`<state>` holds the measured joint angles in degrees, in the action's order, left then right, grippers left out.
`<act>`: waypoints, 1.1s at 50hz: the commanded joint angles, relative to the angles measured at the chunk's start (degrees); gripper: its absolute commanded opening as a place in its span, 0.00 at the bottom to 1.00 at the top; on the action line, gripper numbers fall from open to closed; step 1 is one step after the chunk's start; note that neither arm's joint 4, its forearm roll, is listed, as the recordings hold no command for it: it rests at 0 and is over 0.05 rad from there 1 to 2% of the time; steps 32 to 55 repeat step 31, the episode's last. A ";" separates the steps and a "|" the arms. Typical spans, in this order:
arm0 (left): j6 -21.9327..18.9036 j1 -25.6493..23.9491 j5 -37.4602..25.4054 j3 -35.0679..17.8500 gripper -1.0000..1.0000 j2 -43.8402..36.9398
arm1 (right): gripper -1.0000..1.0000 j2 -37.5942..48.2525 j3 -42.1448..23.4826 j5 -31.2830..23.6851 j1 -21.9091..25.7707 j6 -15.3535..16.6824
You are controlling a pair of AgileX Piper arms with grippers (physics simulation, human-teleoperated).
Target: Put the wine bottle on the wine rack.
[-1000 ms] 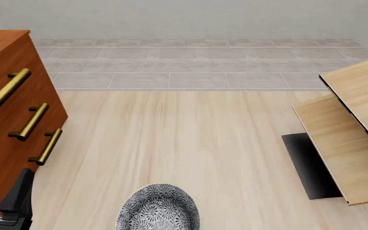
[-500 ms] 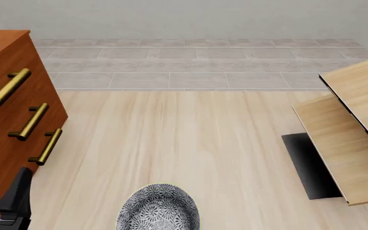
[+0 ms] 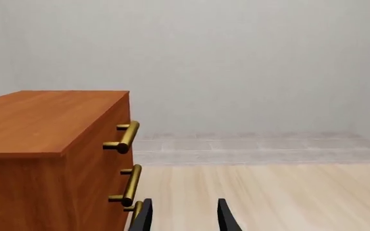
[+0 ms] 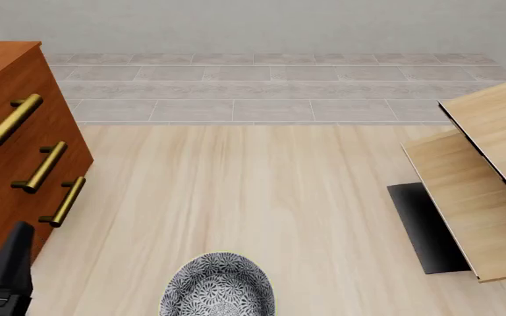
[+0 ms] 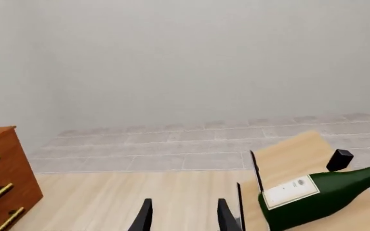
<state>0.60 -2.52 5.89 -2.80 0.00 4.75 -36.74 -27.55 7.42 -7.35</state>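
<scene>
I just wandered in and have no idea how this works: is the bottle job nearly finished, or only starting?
It looks nearly finished. The wine bottle already lies tilted on the wine rack; the front view shows only a green sliver of it. Nothing is in hand: the right gripper is open and empty, apart from the bottle, and the left gripper is open beside the cabinet. Little seems left except parking the arms.

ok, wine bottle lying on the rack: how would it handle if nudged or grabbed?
The wine bottle looks like smooth glass, so probably rigid, slippery and breakable. It lies tilted on the wine rack; being round, it may roll or slide if nudged.
</scene>
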 commanded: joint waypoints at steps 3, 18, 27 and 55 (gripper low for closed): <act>0.05 -0.72 -1.11 -3.69 1.00 0.00 | 1.00 -4.70 -5.53 -6.03 2.30 3.61; -0.59 -2.27 -2.34 -6.76 1.00 0.00 | 1.00 -4.75 -11.71 -11.39 3.85 5.72; -0.83 -3.20 -2.90 -8.84 1.00 0.00 | 1.00 -4.75 -13.09 -14.24 4.39 7.11; -1.26 -3.33 -3.19 -9.62 1.00 0.00 | 1.00 -4.75 -13.96 -15.15 4.37 7.48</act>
